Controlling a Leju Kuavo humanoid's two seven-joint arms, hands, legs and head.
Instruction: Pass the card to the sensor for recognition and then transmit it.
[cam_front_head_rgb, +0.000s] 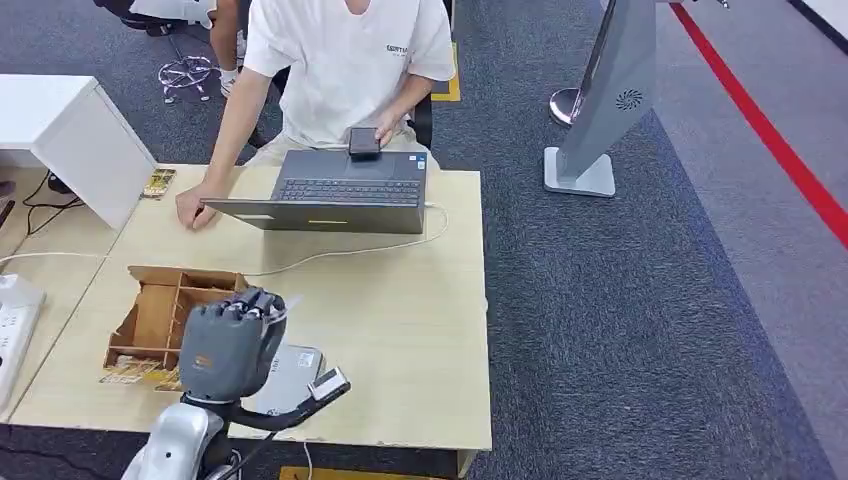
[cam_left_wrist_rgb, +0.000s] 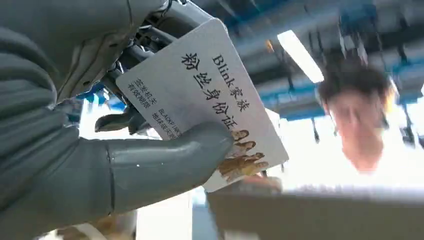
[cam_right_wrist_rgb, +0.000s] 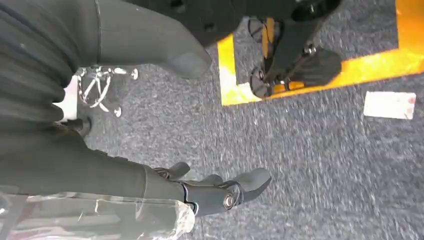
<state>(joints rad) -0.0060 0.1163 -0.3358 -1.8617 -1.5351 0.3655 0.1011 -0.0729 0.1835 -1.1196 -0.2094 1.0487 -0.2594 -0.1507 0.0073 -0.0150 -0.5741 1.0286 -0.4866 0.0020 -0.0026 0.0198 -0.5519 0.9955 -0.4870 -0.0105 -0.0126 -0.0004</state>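
White card (cam_left_wrist_rgb: 200, 95) pinched by left hand (cam_front_head_rgb: 228, 345), print legible wrist-side; right hand (cam_right_wrist_rgb: 220, 190) loose, empty.

Light wooden table (cam_front_head_rgb: 400, 330) carries an open dark grey laptop (cam_front_head_rgb: 340, 195) with a white cable (cam_front_head_rgb: 340, 252) trailing from its side, and a brown cardboard divider box (cam_front_head_rgb: 165, 315) near the front-left corner. Person in white T-shirt (cam_front_head_rgb: 345, 65) sits behind the laptop. Grey floor-standing kiosk (cam_front_head_rgb: 605, 100) on carpet, red floor stripe (cam_front_head_rgb: 770, 140) beyond.
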